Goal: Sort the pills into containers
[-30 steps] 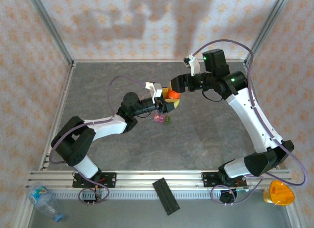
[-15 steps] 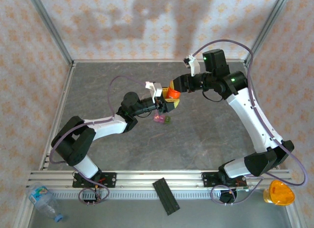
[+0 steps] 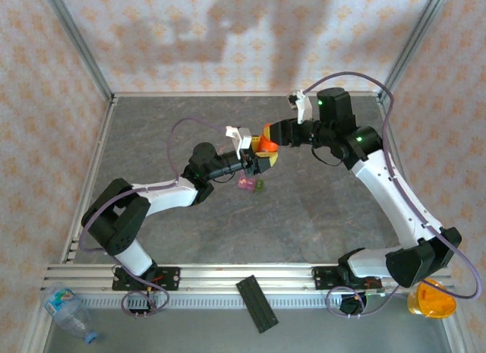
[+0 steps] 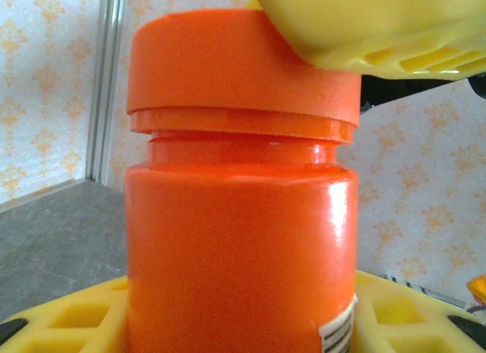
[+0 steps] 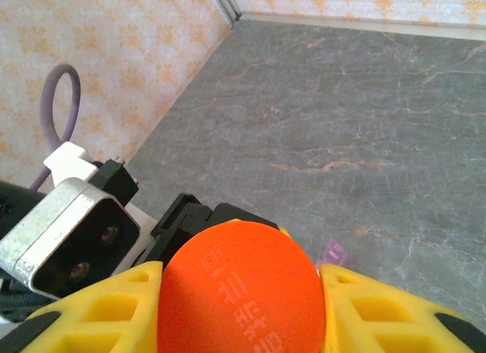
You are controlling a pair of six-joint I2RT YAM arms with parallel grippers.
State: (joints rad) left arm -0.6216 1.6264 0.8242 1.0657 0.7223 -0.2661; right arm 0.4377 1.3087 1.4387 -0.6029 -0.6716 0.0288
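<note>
The left gripper (image 3: 266, 161) clamps the orange bottle (image 4: 239, 247), the right gripper (image 3: 267, 134) pinches its cap (image 5: 241, 292), and the containers (image 3: 250, 184) peek out below, too small to read

Containers (image 3: 251, 184): a tiny cluster of joined cube-shaped boxes. The pink boxes (image 3: 246, 184) are translucent and sit on the left. One dark green box (image 3: 260, 186) sits on the right end, touching them. The cluster sits flat on the grey table (image 3: 319, 209), roughly mid-table both left-right and near-far. It lies just to the near side of the raised orange bottle (image 3: 265, 146), lower than it and not touching it. In the right wrist view a pale pink corner (image 5: 335, 253) pokes out past the bottle cap's right edge, down on the table. Too small to tell whether the lids are open or shut, or what's inside.
</note>
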